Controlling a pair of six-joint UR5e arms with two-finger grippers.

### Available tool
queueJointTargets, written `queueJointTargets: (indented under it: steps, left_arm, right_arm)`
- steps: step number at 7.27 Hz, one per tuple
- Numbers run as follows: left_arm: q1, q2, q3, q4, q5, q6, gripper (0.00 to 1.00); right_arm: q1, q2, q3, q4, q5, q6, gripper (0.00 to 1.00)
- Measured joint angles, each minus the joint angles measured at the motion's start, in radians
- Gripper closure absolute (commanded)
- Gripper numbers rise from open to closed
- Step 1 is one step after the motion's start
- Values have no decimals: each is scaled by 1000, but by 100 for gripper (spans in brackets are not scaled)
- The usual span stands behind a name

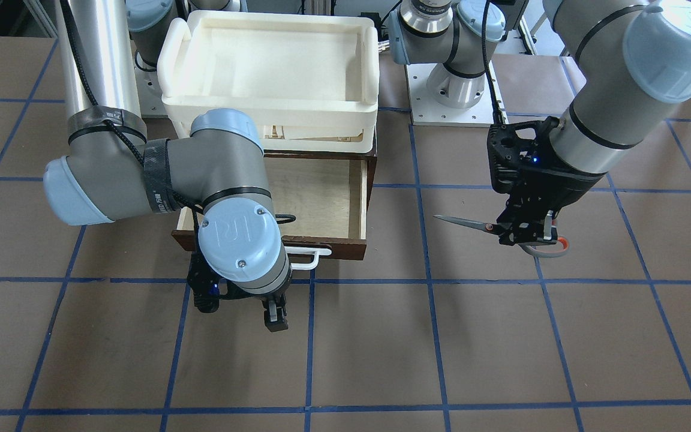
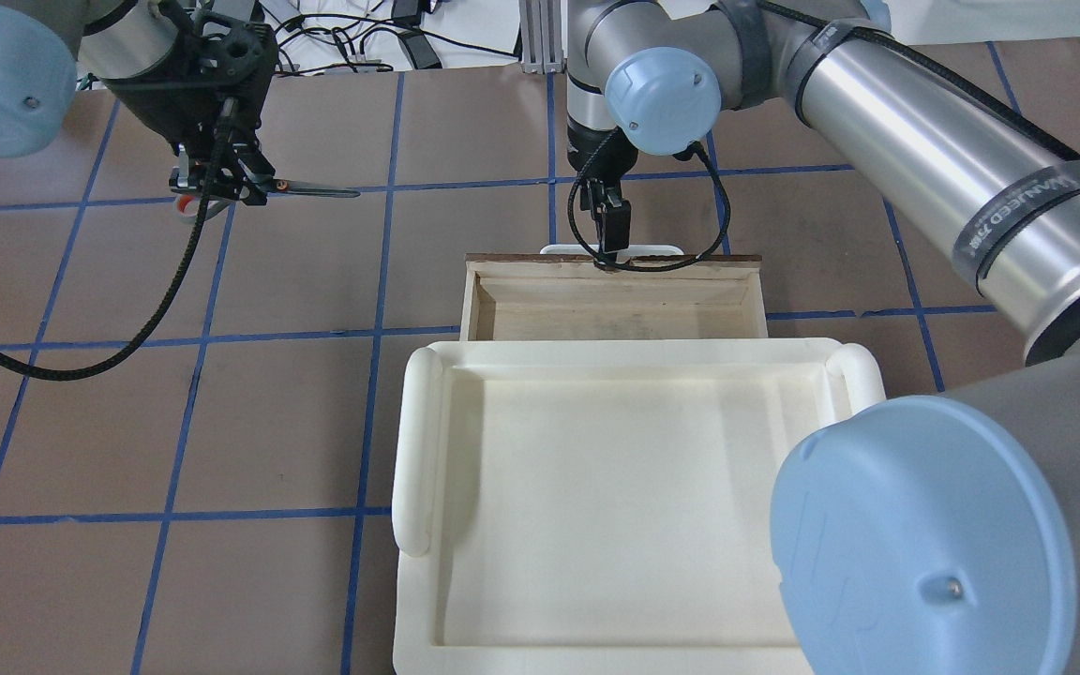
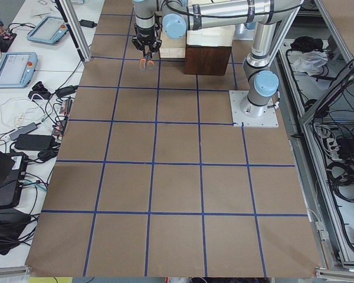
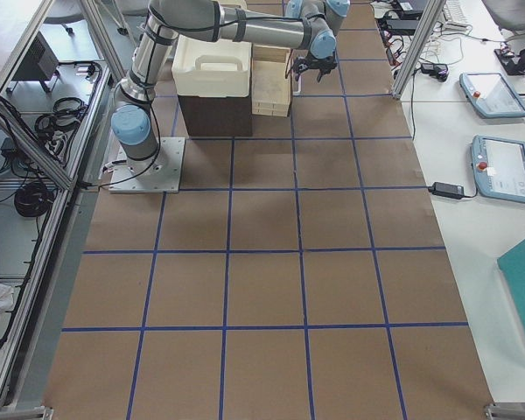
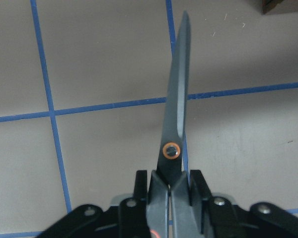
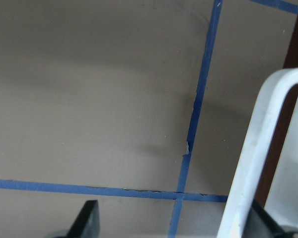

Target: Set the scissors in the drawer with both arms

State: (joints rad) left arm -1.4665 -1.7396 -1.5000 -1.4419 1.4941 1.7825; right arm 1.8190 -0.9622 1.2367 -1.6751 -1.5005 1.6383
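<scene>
The scissors (image 1: 468,224) hang level above the table, closed, blades pointing toward the drawer. My left gripper (image 1: 525,231) is shut on them just behind the pivot; the grey, orange-lined handles stick out behind it. They also show in the overhead view (image 2: 315,191) and in the left wrist view (image 5: 178,109). The dark brown drawer (image 1: 339,247) is pulled open and its pale plywood inside is bare. My right gripper (image 1: 243,309) is open just in front of the drawer, with the white bar handle (image 6: 260,148) between its fingers, close to one finger.
A cream-white plastic tray (image 1: 171,60) sits on top of the cabinet above the drawer. The brown table (image 1: 381,348) is marked with blue tape lines. My right arm's elbow and wrist hang over the drawer's left part in the front-facing view.
</scene>
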Motion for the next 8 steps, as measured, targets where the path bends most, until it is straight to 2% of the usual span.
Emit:
queueJointTargets:
  steps: [8]
  left_arm:
    - [-2, 0, 1, 0, -1, -1, 100]
  right_arm:
    - [-11, 6, -19, 3, -1, -20, 0]
